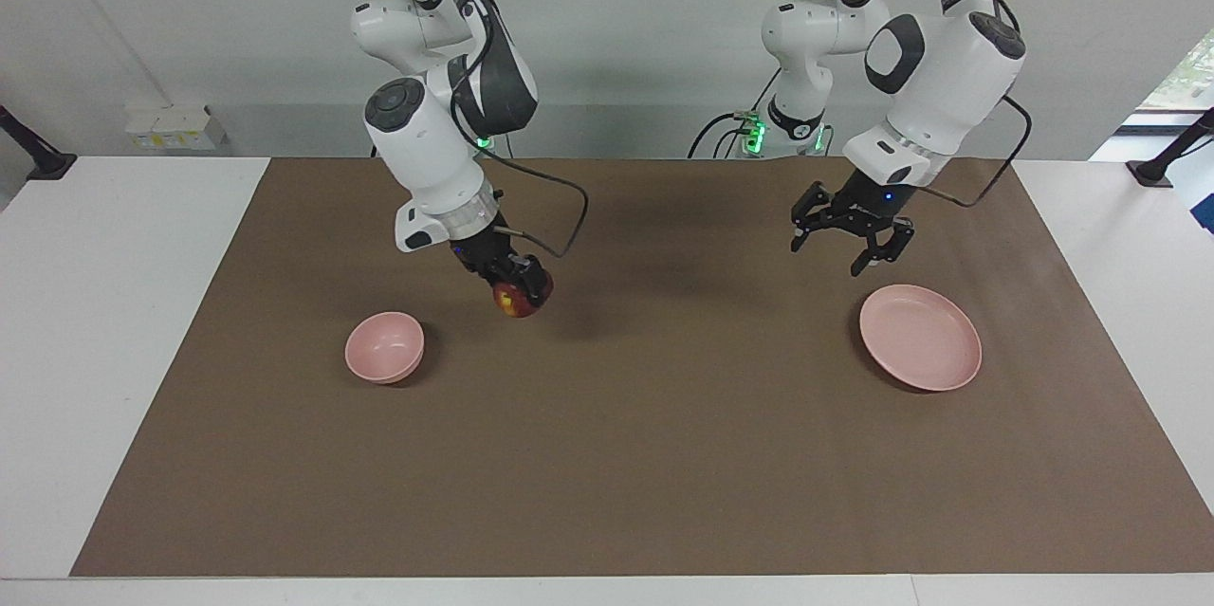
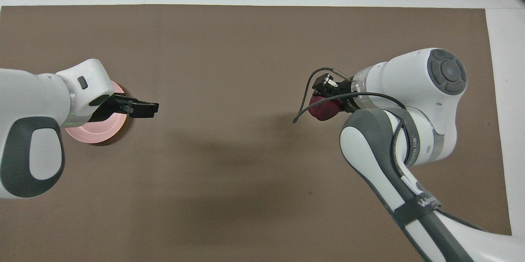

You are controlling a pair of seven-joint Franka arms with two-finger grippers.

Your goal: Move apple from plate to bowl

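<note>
I see the dark red apple [image 1: 518,296] with its yellowish patch clamped in the right gripper [image 1: 520,288], up in the air above the mat [image 1: 607,454] near the bowl [image 1: 384,347]. The small, deep pink bowl sits upright. The flat pink plate [image 1: 920,337] lies well apart from the bowl, toward the left arm's end.
</note>
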